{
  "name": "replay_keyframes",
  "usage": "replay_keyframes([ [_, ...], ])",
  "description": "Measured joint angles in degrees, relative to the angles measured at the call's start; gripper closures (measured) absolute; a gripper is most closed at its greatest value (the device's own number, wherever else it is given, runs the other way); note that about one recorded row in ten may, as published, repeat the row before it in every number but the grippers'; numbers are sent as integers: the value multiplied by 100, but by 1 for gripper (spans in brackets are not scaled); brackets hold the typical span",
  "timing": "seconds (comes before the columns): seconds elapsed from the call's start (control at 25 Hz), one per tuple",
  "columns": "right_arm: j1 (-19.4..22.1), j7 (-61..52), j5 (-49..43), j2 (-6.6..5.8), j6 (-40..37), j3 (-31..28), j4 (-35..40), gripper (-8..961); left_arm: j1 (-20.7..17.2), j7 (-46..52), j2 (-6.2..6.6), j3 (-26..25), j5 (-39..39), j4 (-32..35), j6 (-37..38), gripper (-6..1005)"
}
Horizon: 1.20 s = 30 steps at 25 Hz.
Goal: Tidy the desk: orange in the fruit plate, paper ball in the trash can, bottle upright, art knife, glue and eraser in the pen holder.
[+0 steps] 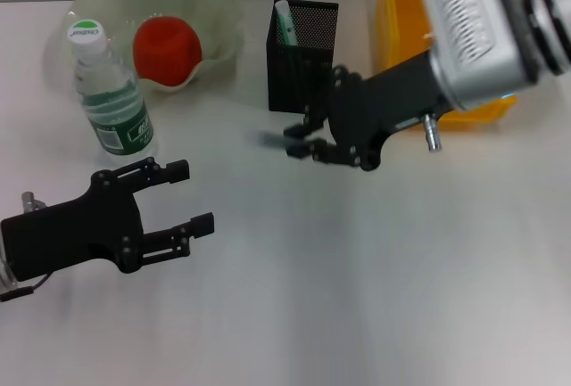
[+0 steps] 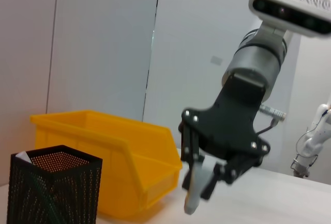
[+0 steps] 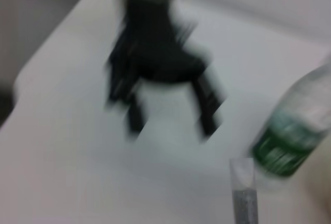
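Nearest the head camera, the black left gripper [image 1: 189, 197] is held low over the white tabletop [image 1: 357, 297], its two fingers spread apart and nothing between them.

Just beyond it, one clear plastic water bottle with a green label and white cap [image 1: 109, 92] is seen standing upright.

Toward the middle, the black right gripper [image 1: 302, 141] is clenched on a slim grey stick-shaped item [image 2: 195, 185], which cannot be told as glue or knife. It is held just in front of the single tall square black mesh pen holder [image 1: 302, 52], where one pale green-tipped item [image 1: 284, 20] is already lodged.

The step in hand is judged to be a pen-holder delivery; a lift above the rim is called for next.

Farther back, one red-orange round orange [image 1: 166, 48] is seen in the one pale green scalloped fruit plate [image 1: 219, 7], and one bright yellow plastic trash can [image 1: 401, 12] is set at the far right.
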<state>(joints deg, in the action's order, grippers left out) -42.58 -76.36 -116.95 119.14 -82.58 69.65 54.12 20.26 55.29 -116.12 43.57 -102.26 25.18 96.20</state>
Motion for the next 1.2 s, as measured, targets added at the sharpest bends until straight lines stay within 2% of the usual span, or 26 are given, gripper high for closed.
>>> replay_keyframes([
  [0.04,0,0,0,0,0,0,0,816,0,0,0,0,0,0,0,214],
  [0.08,221,111,413,0,30,-137,-54,817,-8,-103,-41,-13,1,-12,-39,214],
  [0.16,360,236,647,1,64,-163,-91,818,-8,-103,-41,-13,1,-12,-39,214],
  [0.2,629,635,1121,10,121,-171,-184,818,-20,-189,-75,-35,2,-20,-59,214],
  [0.24,629,635,1121,10,121,-171,-184,818,-20,-189,-75,-35,2,-20,-59,214],
  [0.28,757,936,1394,12,145,-173,-255,818,-44,-337,-147,-88,4,-24,-90,214],
  [0.4,1093,2101,2256,15,324,-179,-578,819,-41,-376,-181,-93,-7,-39,-93,214],
  [0.44,1093,2101,2256,15,324,-179,-578,819,-41,-376,-181,-93,-7,-39,-93,214],
  [0.48,1192,2696,2534,11,472,-181,-718,819,-26,-355,-188,-94,-19,-45,-95,214],
  [0.56,1227,2988,2610,12,526,-181,-781,819,-21,-347,-191,-94,-19,-47,-95,214],
  [0.8,1318,5072,3375,36,748,-143,-1405,820,-3,-252,-214,-94,6,-57,-101,214],
  [1.08,1378,6182,3659,69,841,-87,-1535,822,12,-106,-209,-137,12,-56,-83,214],
  [1.2,1365,7181,4289,72,943,105,-1868,821,13,-44,-208,-155,13,-61,-54,214],
])
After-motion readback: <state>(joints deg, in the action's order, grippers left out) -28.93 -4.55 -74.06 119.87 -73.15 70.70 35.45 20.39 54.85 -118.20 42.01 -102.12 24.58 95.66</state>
